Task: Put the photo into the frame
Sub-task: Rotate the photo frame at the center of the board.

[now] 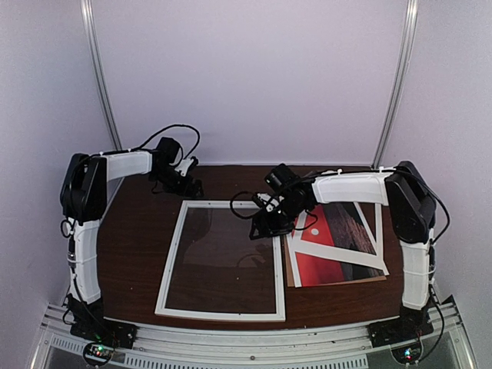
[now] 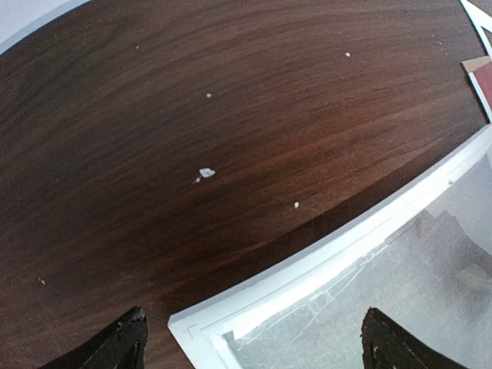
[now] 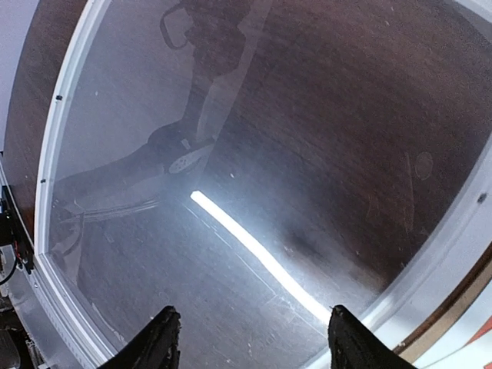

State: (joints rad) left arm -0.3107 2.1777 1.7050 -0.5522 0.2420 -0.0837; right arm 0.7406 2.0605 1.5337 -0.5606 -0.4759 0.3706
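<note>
The white frame (image 1: 171, 261) lies flat in the middle of the table with a clear pane inside it. To its right lies the red sunset photo (image 1: 327, 261), partly covered by a tilted white mat (image 1: 346, 252). My left gripper (image 1: 188, 184) hovers open at the frame's far left corner (image 2: 184, 327), its fingertips (image 2: 123, 342) on either side of that corner and holding nothing. My right gripper (image 1: 265, 223) hangs open over the pane near the frame's far right side. In the right wrist view the fingers (image 3: 161, 338) are spread above the glass (image 3: 254, 192) with nothing between them.
A brown backing board (image 1: 338, 283) shows under the photo's near edge. The table's wooden top (image 2: 192, 115) carries small white crumbs. Both arms' cables loop near the back wall (image 1: 177, 131). A metal rail (image 1: 246, 338) runs along the near edge.
</note>
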